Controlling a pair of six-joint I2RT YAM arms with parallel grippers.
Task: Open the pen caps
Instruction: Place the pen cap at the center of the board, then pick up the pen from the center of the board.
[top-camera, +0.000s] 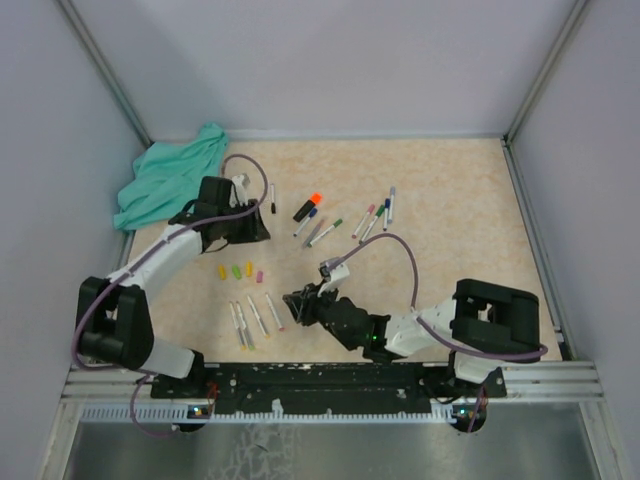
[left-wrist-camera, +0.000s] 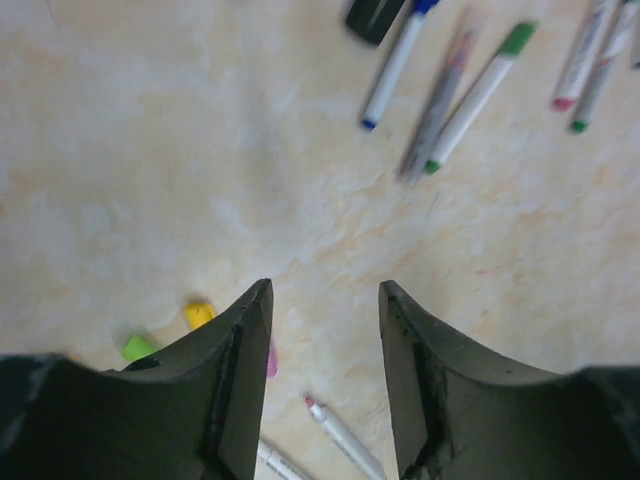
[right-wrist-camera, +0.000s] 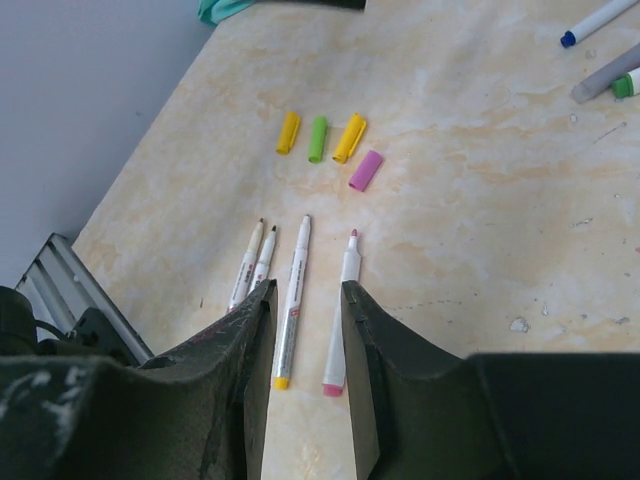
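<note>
Here left gripper and right gripper hover over the table, jaws apart.

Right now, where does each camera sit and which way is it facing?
Top external: above and behind the bases, looking down on the table; the left arm and right arm show whole.
Left wrist: on the left arm, looking past the left jaws, apart and empty, at capped pens farther off.
Right wrist: on the right arm, looking past the right jaws at four uncapped pens and loose caps.
Shared: both wrist views catch a yellow cap and the green cap; the top view shows them too.
</note>
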